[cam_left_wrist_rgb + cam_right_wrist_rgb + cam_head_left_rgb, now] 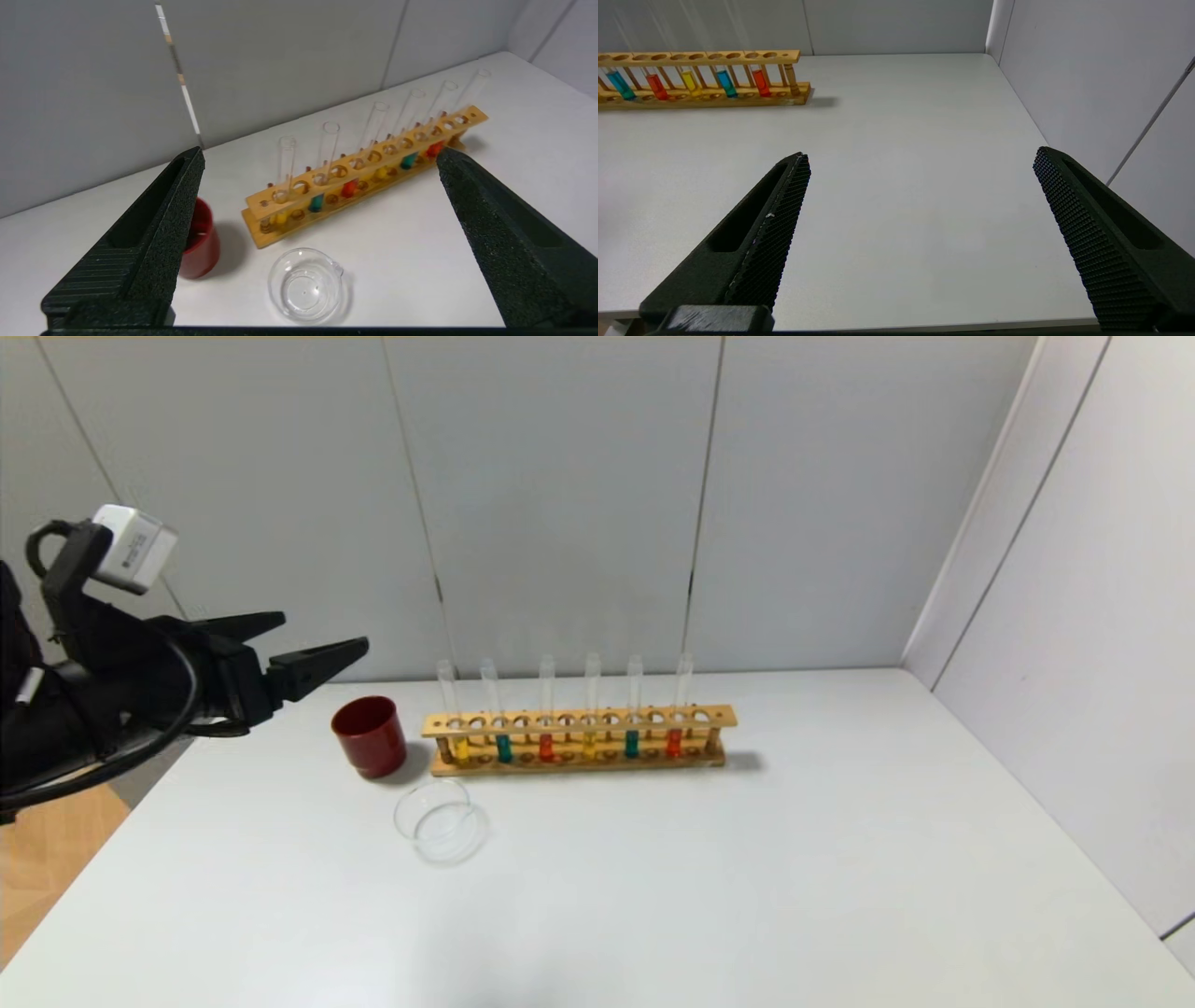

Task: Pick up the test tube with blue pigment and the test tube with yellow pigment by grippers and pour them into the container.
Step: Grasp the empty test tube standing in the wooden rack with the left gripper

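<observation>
White table (pixel 747 896) boxed in by plain grey wall panels, pretty bare setup. From the head camera, the wooden rack (pixel 579 739) sits toward the back of the table with six tubes standing upright in it: going from the robot's left end of the rack it's yellow, blue, red, yellow, blue, red. So the test tube with yellow pigment (pixel 460 747) is at the rack's left end and the test tube with blue pigment (pixel 504 748) is right next to it, with twins further along the rack. A dark red cup (pixel 370 736) stands just off the rack's left end, and the container (pixel 441 821), a clear glass dish, sits in front of the rack, nearer the robot, close to the cup. The left gripper (pixel 325 642) hangs in the air off to the left of the rack, past the cup, fingers spread wide and nothing in them. Left wrist camera: same story, both black fingers (pixel 154 224) splayed far apart, rack, cup and dish all framed between them, none touched. Right wrist camera: the right gripper (pixel 920 158) is spread wide too and empty, hovering over bare table well away from the rack's right end, near the robot's edge of the table.
</observation>
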Motion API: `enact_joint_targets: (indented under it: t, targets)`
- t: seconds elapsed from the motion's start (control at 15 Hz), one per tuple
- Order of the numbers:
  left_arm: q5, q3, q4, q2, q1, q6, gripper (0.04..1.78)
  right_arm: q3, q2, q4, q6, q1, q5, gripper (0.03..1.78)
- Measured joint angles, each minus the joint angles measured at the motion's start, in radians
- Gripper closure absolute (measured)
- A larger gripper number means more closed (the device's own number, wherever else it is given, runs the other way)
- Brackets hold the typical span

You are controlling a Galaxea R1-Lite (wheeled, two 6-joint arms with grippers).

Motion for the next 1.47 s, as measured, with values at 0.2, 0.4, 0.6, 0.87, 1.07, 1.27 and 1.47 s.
enact_joint_targets:
  t: [0.2, 0.4, 0.6, 0.87, 1.07, 1.27, 1.47]
  targets:
    - [-0.096, 0.001, -0.116, 0.134, 0.029, 0.002, 0.07, 0.0, 0.0, 0.0, 0.0, 0.0, 0.0, 0.06]
    - [-0.16, -0.006, -0.263, 0.267, 0.038, 0.002, 0.07, 0.0, 0.0, 0.0, 0.0, 0.0, 0.0, 0.06]
    - [-0.258, -0.011, -0.398, 0.386, 0.039, 0.004, 0.07, 0.0, 0.0, 0.0, 0.0, 0.0, 0.0, 0.06]
    - [-0.328, -0.016, -0.462, 0.481, 0.039, 0.007, 0.07, 0.0, 0.0, 0.0, 0.0, 0.0, 0.0, 0.06]
    - [-0.328, -0.036, -0.464, 0.526, 0.039, 0.028, 0.07, 0.0, 0.0, 0.0, 0.0, 0.0, 0.0, 0.06]
    - [-0.329, -0.057, -0.463, 0.568, 0.037, 0.053, 0.07, 0.0, 0.0, 0.0, 0.0, 0.0, 0.0, 0.06]
    - [-0.328, -0.095, -0.459, 0.616, 0.035, 0.053, 0.07, 0.0, 0.0, 0.0, 0.0, 0.0, 0.0, 0.06]
